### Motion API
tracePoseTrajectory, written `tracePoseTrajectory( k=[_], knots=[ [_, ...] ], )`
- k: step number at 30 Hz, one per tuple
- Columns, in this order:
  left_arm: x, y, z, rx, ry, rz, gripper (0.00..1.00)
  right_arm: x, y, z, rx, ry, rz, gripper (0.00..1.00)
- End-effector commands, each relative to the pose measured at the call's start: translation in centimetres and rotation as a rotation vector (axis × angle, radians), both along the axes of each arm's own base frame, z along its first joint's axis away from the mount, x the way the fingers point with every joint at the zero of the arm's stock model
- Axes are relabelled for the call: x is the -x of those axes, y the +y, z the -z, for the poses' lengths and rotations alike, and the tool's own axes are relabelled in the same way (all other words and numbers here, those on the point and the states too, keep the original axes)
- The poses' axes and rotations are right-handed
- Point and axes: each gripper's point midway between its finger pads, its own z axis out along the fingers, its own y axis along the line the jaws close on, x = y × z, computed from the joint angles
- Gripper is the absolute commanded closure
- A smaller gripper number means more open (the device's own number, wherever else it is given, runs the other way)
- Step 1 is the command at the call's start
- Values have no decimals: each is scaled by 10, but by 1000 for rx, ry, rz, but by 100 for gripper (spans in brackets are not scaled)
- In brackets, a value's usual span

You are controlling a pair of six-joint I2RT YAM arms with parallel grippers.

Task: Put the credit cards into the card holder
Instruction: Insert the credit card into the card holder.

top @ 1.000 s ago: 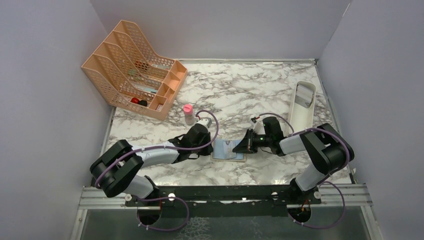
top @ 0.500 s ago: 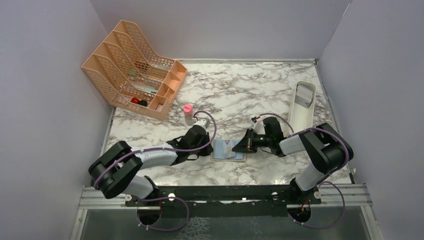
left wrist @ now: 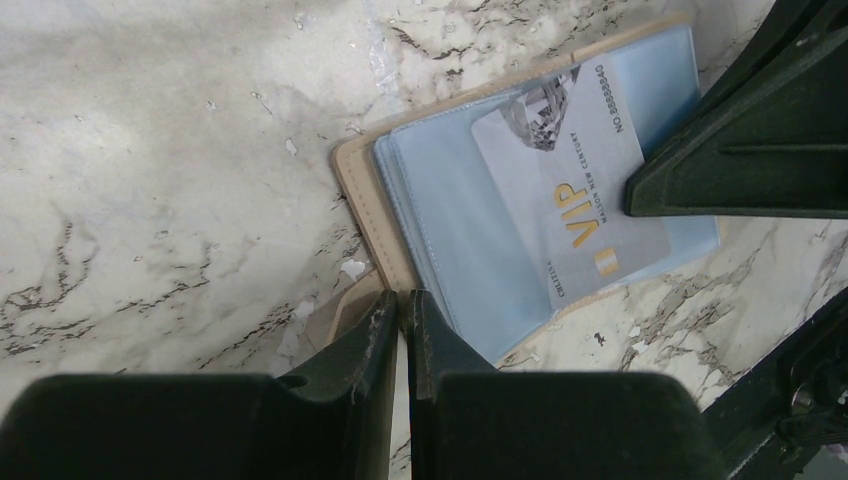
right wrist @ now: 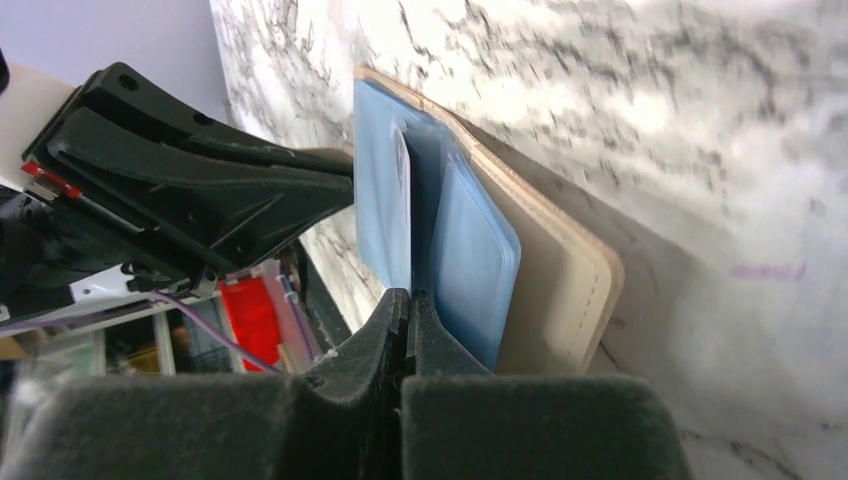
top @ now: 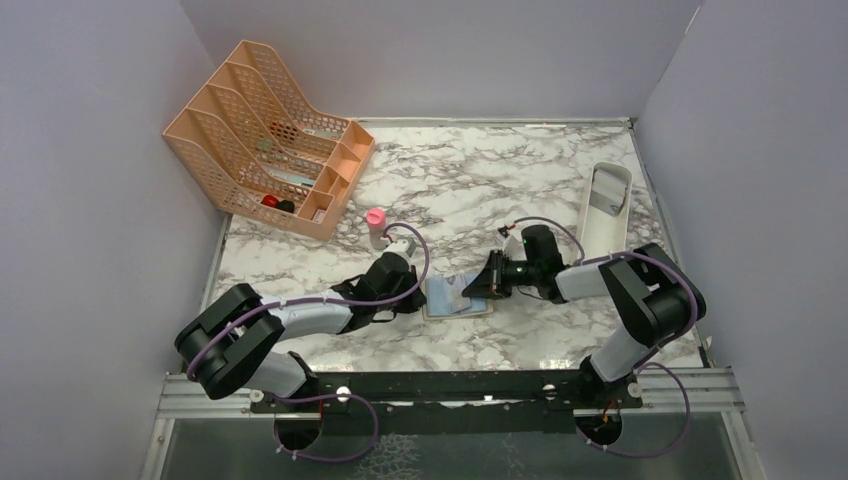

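Lying open, blue side up, on the table [top: 480, 170] between the two arms: the card holder [top: 457, 298], with a silvery credit card [left wrist: 570, 190] marked VIP on its blue sleeves. Pinched at its left edge by the closed jaws of the left gripper [left wrist: 403, 305], the card pinched at its right end by the closed jaws of the right gripper [right wrist: 408, 300]. Far left, a file rack [top: 240, 150] with small things in its slots; far right, a white tray [top: 600, 235] with something grey inside.
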Motion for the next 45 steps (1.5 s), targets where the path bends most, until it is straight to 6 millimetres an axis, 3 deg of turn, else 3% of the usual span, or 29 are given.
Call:
tracePoseTrajectory(
  k=[1,12,45],
  knots=[
    [18,2,9,-6,61,41,88,-16,-2,9,110,-81,-47,99],
    [15,11,16,-60,52,28,88,-16,-8,20,191,-105,-140,99],
    [10,10,15,-89,38,34,88,-44,-13,14,249,-156,-211,99]
  ],
)
